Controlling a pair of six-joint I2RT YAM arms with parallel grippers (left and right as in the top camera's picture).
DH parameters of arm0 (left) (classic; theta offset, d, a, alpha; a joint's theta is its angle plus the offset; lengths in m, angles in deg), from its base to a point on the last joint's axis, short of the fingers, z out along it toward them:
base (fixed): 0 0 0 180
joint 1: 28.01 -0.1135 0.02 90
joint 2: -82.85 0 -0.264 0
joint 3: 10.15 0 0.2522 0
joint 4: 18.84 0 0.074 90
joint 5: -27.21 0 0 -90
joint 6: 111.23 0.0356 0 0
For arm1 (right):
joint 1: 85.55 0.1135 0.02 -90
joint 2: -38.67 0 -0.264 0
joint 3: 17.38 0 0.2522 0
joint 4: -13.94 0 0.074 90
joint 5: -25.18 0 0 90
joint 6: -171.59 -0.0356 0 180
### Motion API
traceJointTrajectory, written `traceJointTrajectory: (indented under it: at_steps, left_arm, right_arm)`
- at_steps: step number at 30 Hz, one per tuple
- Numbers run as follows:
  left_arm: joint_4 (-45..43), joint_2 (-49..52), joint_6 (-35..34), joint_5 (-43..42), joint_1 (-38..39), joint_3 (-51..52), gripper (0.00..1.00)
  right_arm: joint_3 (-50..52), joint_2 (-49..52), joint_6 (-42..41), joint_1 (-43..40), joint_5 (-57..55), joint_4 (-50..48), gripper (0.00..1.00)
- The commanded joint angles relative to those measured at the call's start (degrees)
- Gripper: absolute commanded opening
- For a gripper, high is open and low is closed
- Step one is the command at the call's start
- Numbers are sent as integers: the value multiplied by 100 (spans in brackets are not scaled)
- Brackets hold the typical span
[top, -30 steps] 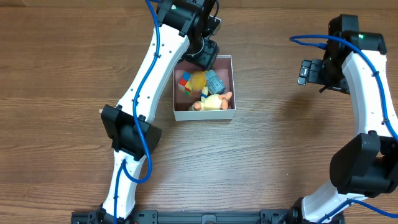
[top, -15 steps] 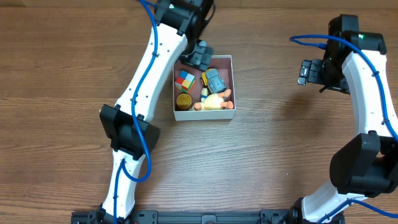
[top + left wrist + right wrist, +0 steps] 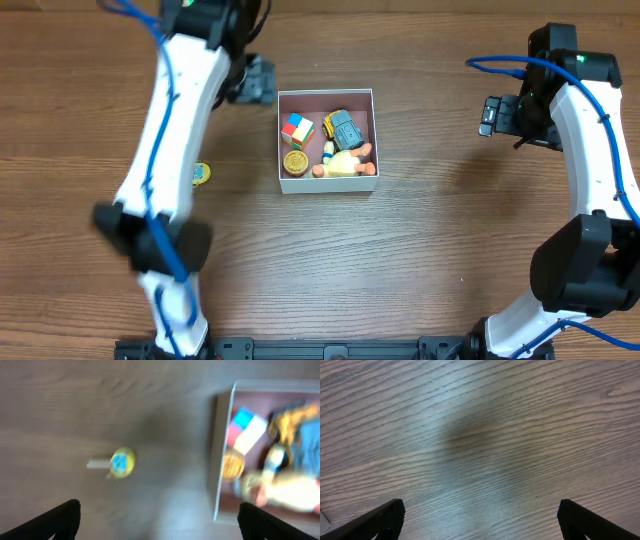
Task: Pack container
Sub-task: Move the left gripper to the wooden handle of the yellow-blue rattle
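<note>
The container (image 3: 327,185) is a square white-walled box with a maroon inside, at the table's middle. It holds a coloured cube (image 3: 297,129), a round gold-brown toy (image 3: 294,161), a blue-grey toy car (image 3: 346,128) and a pale figure (image 3: 345,165). My left gripper (image 3: 256,82) is open and empty, just left of the container's back left corner. In the blurred left wrist view the gripper (image 3: 160,520) hovers over bare wood with the container's wall (image 3: 218,460) to the right. My right gripper (image 3: 490,115) is open and empty far to the right, over bare wood (image 3: 480,515).
A small yellow round toy (image 3: 200,174) lies on the table left of the container. It also shows in the left wrist view (image 3: 121,462). The wooden table extends on all sides of the container.
My left gripper has drawn back from over the container to its left. The round gold-brown toy now lies in the container's front left. The right arm has not moved.
</note>
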Motion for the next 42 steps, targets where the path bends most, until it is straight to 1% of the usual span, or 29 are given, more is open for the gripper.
traceJointTrajectory:
  at_steps: [1,3,5,7,8,11,13,15,16,17,18,19,20,22,23,24,25,27,29,31,34,36,38,42]
  left_arm:
    - [-107,-1248,-533,616,-164,1755,100]
    - [-459,-1764,-533,332,-409,2640,100]
    - [-730,-2083,-634,-81,-680,3200,100]
    - [-962,-2297,-1023,-619,-986,3617,100]
    - [-1082,-2367,-1329,-1003,-1165,3803,100]
    - [-1193,-2354,-1827,-1860,-1523,3995,100]
    - [-1346,-2321,-1834,-2385,-1698,4092,100]
    - [-1543,-2280,-1864,-2465,-1805,4170,100]
    - [-1576,-2253,-2107,-2341,-1849,4190,100]
    - [-1547,-2214,-2693,-2111,-1891,4212,100]
    - [-1362,-2166,-3692,-1805,-1954,4236,100]
    - [-1161,-2129,-4520,-1679,-2004,4264,100]
    - [-890,-2083,-5611,-1646,-2085,4328,100]
    - [-846,-2059,-6826,-1676,-2166,4511,100]
    - [-892,-2059,-7138,-1670,-2179,4583,100]
    - [-1025,-2055,-7593,-1565,-2186,4710,100]
    - [-1165,-2055,-7825,-1421,-2188,4809,100]
    - [-1513,-2052,-7991,-1056,-2203,5025,100]
    - [-1921,-2028,-7976,-693,-2245,5248,100]
    - [-2319,-1923,-7617,-518,-2367,5340,100]
    - [-2704,-1694,-7101,-719,-2581,5318,100]
    - [-3099,-1486,-6511,-876,-2728,5318,100]
    - [-3147,-1351,-6467,-896,-2785,5318,100]
    - [-3198,-1045,-6638,-964,-2796,5320,100]
  right_arm:
    - [-24,-59,0,-11,-83,-22,100]
    - [-24,-59,0,-11,-83,-22,100]
    - [-24,-59,0,-11,-83,-24,100]
    - [-24,-59,0,-11,-83,-22,100]
    - [-24,-59,0,-11,-85,-22,100]
    - [-24,-59,0,-11,-83,-22,100]
    - [-24,-59,0,-11,-85,-22,100]
    - [-24,-59,0,-11,-83,-22,100]
    - [-24,-59,0,-11,-83,-24,100]
    - [-24,-59,0,-11,-83,-22,100]
    - [-24,-59,2,-11,-83,-22,100]
    - [-24,-59,0,-11,-83,-24,100]
    - [-24,-59,0,-11,-83,-22,100]
    - [-24,-59,0,-11,-83,-22,100]
    - [-24,-59,0,-11,-83,-24,100]
    - [-24,-59,0,-11,-83,-22,100]
    - [-24,-59,0,-11,-83,-22,100]
    - [-24,-59,0,-11,-85,-24,100]
    - [-24,-59,2,-11,-83,-24,100]
    - [-24,-59,0,-11,-83,-22,100]
    - [-24,-59,0,-11,-85,-24,100]
    - [-24,-59,0,-11,-85,-22,100]
    - [-24,-59,0,-11,-83,-22,100]
    - [-24,-59,0,-11,-83,-22,100]
